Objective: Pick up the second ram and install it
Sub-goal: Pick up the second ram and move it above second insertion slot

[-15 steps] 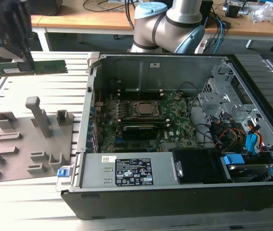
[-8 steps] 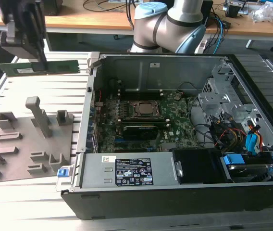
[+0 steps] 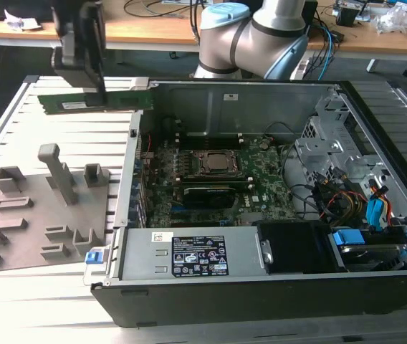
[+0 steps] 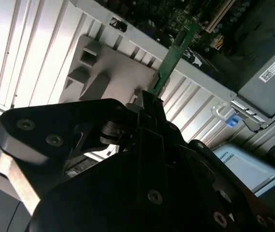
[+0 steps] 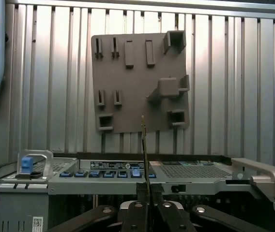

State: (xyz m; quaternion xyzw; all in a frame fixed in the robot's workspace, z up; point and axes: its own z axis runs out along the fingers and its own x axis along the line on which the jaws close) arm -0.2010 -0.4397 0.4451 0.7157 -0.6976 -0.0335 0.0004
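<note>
Black claw (image 5: 146, 194) clamped on the thin green second ram stick (image 3: 128, 101), held aloft beside the open black computer case (image 3: 261, 301); I log pickup done, installation outstanding.

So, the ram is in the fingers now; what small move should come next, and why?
Probably carry the ram towards the exterior view's right, over the wall of the case. The fingers hold it level above the table, beside the case, not yet above the motherboard, where it must go.
</note>
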